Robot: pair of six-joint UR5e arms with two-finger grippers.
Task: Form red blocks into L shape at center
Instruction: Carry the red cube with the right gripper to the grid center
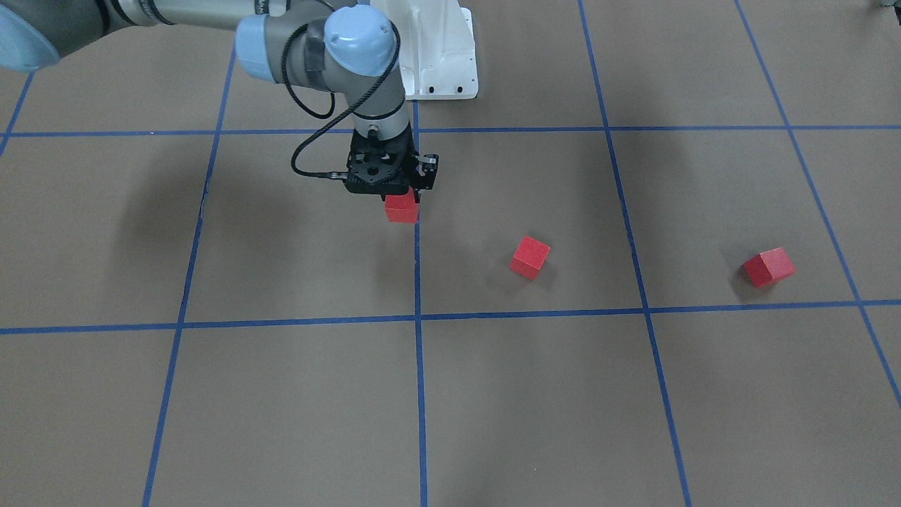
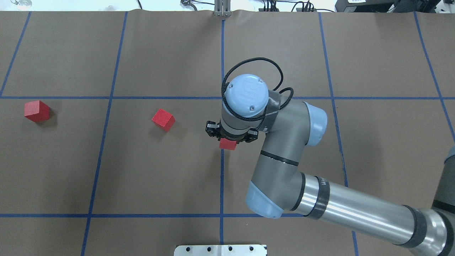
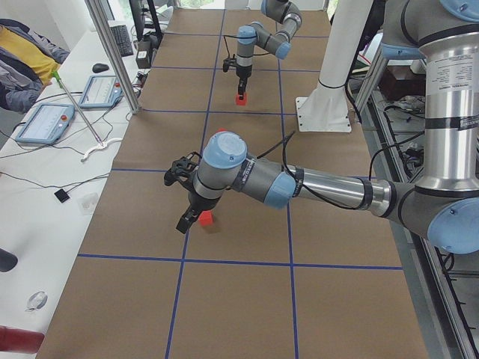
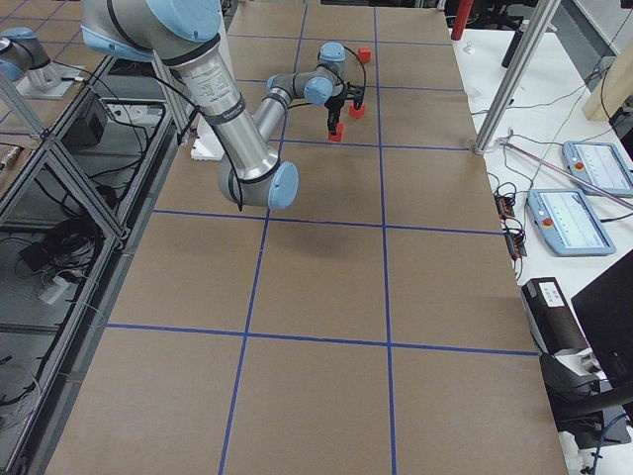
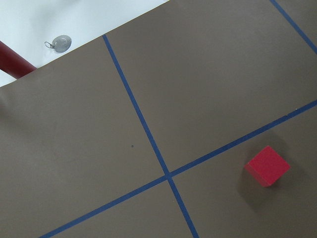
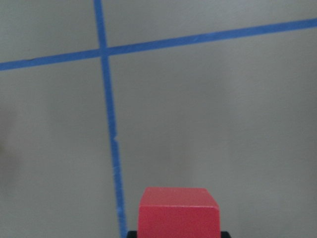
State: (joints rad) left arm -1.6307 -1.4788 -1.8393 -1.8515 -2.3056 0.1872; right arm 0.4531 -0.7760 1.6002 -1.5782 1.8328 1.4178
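Overhead exterior: the right pincer [image 2: 230,141] clamps 1 matte, sharp-edged red cube [image 2: 228,144] at the blue tape line [image 2: 222,177] on the brown counter [image 2: 160,170]. A 2nd cube [image 2: 163,119] and a 3rd cube [image 2: 36,111] lie to its left. Whether the left pincer [image 3: 188,219] is open, I cannot tell.

Bare surface [image 2: 153,177] lay all round the middle red block [image 2: 163,119] and the outer red block [image 2: 36,111], which sat well apart. On the robot's right of the centre line [image 2: 221,185], the right arm [image 2: 284,167] hung over the surface, with a third red block [image 2: 228,144] under its wrist.
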